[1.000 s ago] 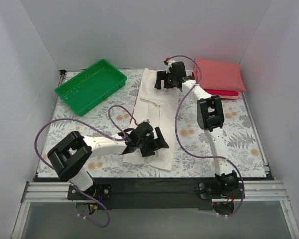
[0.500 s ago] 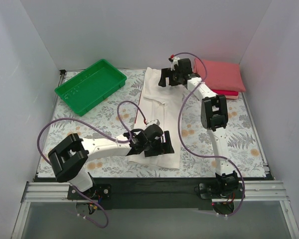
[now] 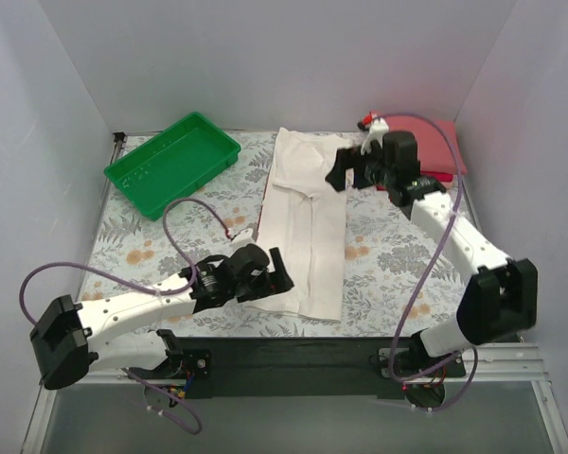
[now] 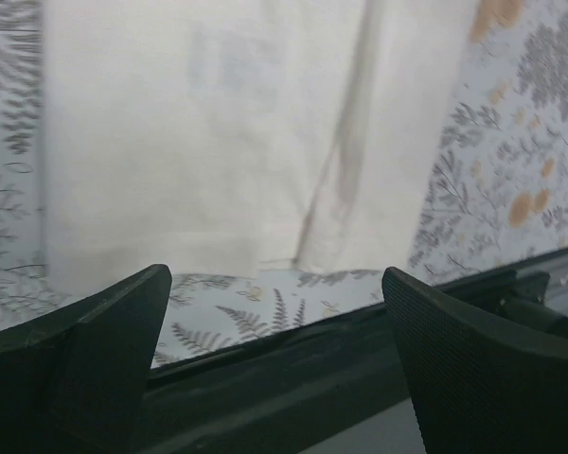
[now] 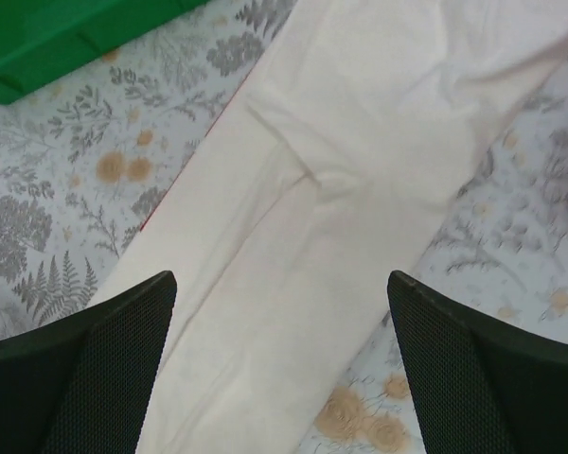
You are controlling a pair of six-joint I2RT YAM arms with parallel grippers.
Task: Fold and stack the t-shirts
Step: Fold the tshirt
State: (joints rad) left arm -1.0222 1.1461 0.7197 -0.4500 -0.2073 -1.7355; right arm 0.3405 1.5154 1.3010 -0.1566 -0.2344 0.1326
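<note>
Top view first: the white t-shirt (image 3: 303,227) lies as a long narrow strip down the middle of the floral table (image 3: 407,255), sides already tucked in, so I'd say the lengthwise fold is done and the crosswise fold comes next. The left gripper (image 3: 270,276) sits by the near left corner of the strip, the right gripper (image 3: 346,173) hangs by its far right edge, and the folded pink stack (image 3: 440,142) waits at the far right corner, well away from the green tray (image 3: 170,161). Left wrist view: fingers (image 4: 95,359) spread wide with nothing between them, the shirt's near hem just beyond them. Right wrist view: same deal, fingers (image 5: 85,378) wide apart and empty, looking down on the upper part of the strip. My guess is each one needs to drop onto an end corner and pinch all the layers, otherwise the tucked sides will flop open when lifted
</note>
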